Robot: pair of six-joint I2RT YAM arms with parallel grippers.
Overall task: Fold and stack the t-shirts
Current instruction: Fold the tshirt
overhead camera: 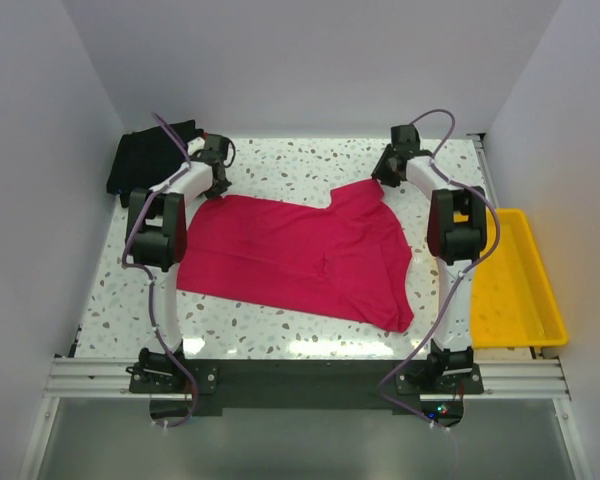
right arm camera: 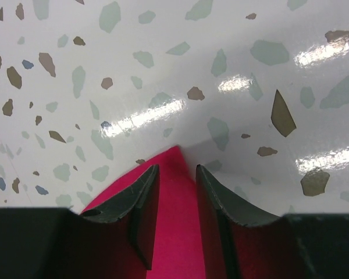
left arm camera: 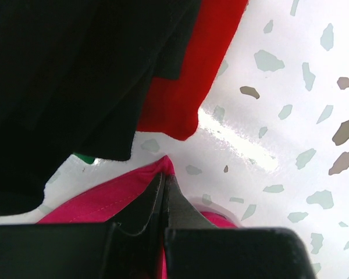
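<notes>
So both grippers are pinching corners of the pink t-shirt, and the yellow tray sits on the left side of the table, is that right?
Not quite. The yellow tray sits at the right edge of the table, beside the right arm, as the top external view shows. Also, only the left gripper pinches a corner of the pink t-shirt; the right gripper is still closing on one.

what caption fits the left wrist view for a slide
Left gripper pinching a corner of the pink t-shirt, beside the stacked black and red shirts.
</notes>
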